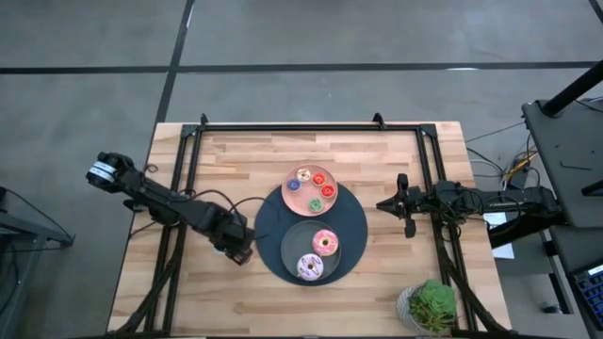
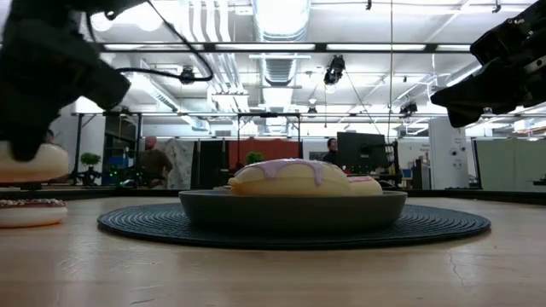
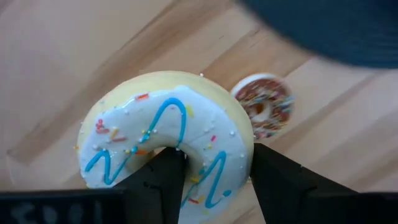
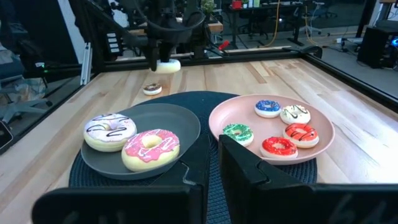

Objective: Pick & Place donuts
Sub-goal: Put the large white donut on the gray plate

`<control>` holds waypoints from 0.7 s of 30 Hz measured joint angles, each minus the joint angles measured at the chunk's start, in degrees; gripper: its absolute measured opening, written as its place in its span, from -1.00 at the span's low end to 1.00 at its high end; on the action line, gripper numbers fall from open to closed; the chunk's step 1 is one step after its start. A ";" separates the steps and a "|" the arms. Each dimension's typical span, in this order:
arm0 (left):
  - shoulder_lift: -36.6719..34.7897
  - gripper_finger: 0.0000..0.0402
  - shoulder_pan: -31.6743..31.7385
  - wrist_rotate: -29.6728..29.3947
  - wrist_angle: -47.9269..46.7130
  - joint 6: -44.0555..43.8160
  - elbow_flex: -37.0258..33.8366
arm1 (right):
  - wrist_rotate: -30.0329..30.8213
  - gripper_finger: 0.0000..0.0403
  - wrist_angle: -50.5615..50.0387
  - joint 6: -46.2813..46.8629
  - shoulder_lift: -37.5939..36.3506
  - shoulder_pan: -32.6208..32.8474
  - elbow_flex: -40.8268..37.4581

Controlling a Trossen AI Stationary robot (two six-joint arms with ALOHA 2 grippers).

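Left gripper (image 3: 211, 180) pinches the white sprinkled donut (image 3: 165, 134) through its ring, one finger in the hole, one outside, lifted clear of the table (image 1: 226, 160) just beside the dark mat (image 1: 268, 221). Dark grey plate (image 1: 294, 247) lies toward table centre from it, near. Tiny brown donut (image 3: 264, 106) sits on wood below. Right gripper (image 1: 403, 204) waits opposite, fingers slightly parted, empty.

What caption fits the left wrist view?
Left pincer holds a white sprinkled donut above the wooden table, with a tiny brown-frosted donut lying beyond.
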 joint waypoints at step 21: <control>6.95 -0.27 14.79 -3.76 0.14 34.41 16.86 | -0.01 -0.86 0.00 0.01 0.00 0.00 -0.01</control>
